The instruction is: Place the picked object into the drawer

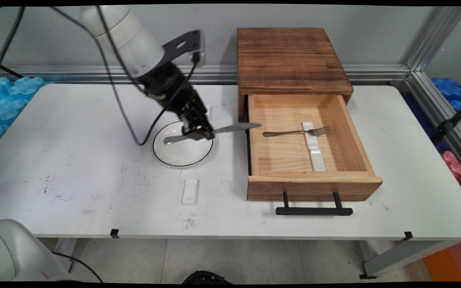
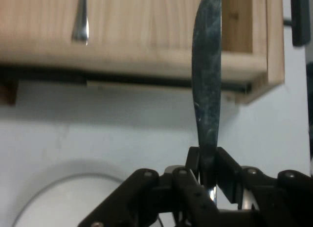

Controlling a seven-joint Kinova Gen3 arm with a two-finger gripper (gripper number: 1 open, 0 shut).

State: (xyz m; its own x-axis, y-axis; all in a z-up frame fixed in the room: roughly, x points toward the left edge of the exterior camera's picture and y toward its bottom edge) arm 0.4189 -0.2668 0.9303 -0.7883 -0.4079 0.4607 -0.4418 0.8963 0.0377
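Table knife held clear of the table, blade tip at the drawer's left wall.

The flat silver metal table knife (image 1: 214, 132) is clamped near its middle between the fingers of the black two-finger gripper (image 1: 199, 134), above the white round plate with a thin black rim (image 1: 182, 160). The knife is carried roughly level, so that its blade reaches over the left wall of the open pale wooden drawer (image 1: 312, 188). Inside the drawer, a silver metal fork (image 1: 296, 132) is laid across a white ceramic cutlery rest (image 1: 313, 148). A small white rectangular block (image 1: 190, 191) is left on the table in front of the plate.
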